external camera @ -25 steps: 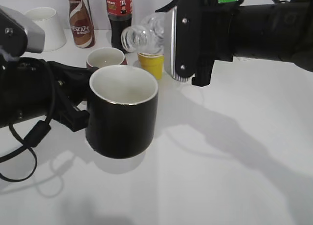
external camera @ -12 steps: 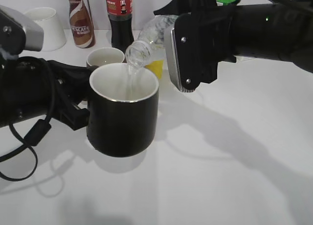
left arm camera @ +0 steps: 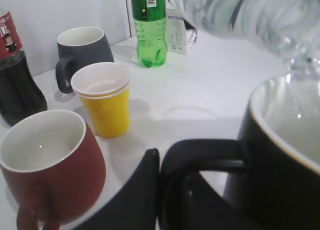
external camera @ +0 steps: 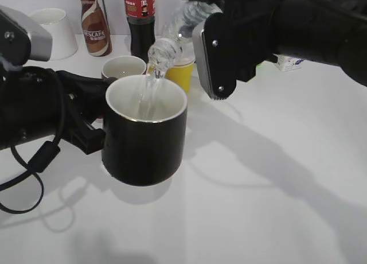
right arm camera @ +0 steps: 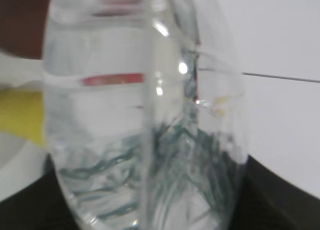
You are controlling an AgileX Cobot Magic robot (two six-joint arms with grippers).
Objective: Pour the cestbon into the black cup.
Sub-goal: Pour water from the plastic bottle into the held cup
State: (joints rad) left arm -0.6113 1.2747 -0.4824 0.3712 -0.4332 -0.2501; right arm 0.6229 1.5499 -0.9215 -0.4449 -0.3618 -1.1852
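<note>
The black cup (external camera: 146,143), glossy with a white inside, is held off the table by my left gripper (external camera: 94,123), shut on its looped handle (left arm camera: 200,155). My right gripper (external camera: 221,51) is shut on the cestbon (external camera: 178,28), a clear ribbed bottle tilted neck-down over the cup. A stream of water runs from its neck (external camera: 160,51) into the cup. In the left wrist view the bottle (left arm camera: 250,15) hangs over the cup's rim (left arm camera: 280,120). The bottle (right arm camera: 145,140) fills the middle of the right wrist view, and the dark jaws show on both sides of it at the bottom.
Behind the cup stand a brown-red mug (left arm camera: 47,165), a yellow paper cup (left arm camera: 105,102), a dark grey mug (left arm camera: 82,52), a bright green soda bottle (left arm camera: 150,27), a cola bottle (external camera: 139,20), a coffee bottle (external camera: 94,23) and a white cup (external camera: 54,31). A small box (external camera: 287,62) lies far right.
The right gripper has tipped the bottle further neck-down, bringing its mouth over the cup. Water began streaming into the cup. The left gripper and cup have stayed still.
</note>
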